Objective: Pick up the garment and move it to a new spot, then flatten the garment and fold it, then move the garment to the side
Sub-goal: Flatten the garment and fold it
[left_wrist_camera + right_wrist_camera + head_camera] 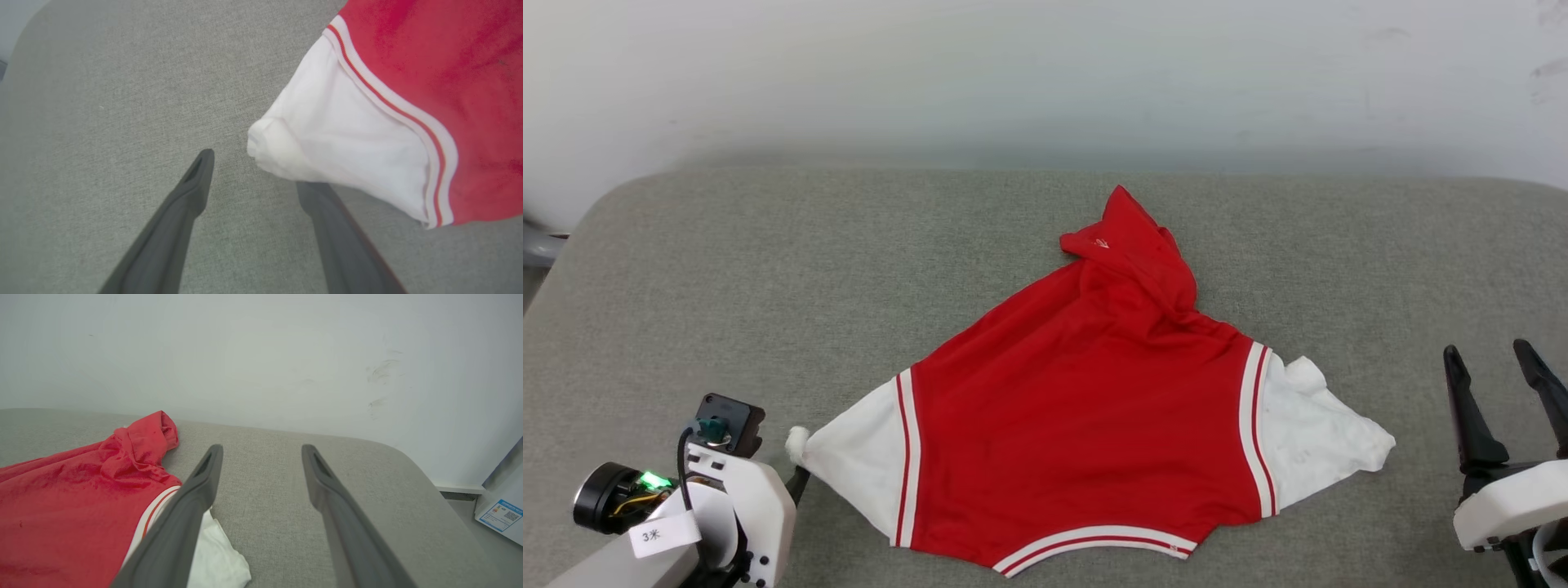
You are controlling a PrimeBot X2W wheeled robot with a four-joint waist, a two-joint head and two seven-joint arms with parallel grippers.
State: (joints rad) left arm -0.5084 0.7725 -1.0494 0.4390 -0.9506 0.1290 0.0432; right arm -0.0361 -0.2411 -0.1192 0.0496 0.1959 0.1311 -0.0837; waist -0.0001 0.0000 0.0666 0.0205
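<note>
Grey cushion [768,269]: garment [1086,425] spread rough, top bunched, not folded yet. Your left gripper [251,175] wide open, empty, white corner at its tips. Right gripper [1503,400] open, empty, garment beside it. Flatten, fold to go.

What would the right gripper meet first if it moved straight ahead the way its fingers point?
Probably the bare grey cushion, or the white wall behind it; depth is unclear. The right gripper is open, and the garment lies off to its left.
</note>
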